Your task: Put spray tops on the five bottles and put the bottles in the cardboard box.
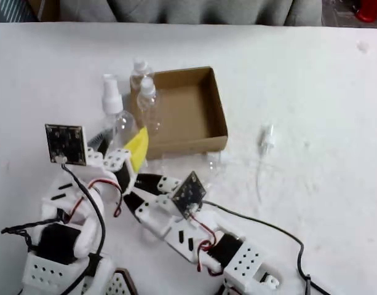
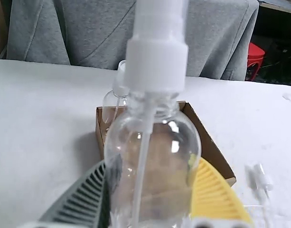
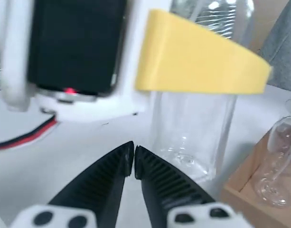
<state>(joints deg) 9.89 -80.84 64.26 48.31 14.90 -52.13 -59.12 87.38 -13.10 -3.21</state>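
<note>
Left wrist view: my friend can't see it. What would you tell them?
A clear bottle with a white spray top is gripped by the end effector. Behind it are a cardboard box and another bottle; a loose spray top lies on the table.

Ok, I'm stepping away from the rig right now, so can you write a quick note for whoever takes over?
Left gripper: shut on a clear bottle with its spray top on, held upright beside the cardboard box.
Right gripper: shut, empty, low beside that bottle.
Done: two topped bottles stand at the box's side nearest the held one, apparently inside.
Left: box the held bottle. One loose spray top lies on the table on the box's far side. I cannot place the remaining bottles.
</note>
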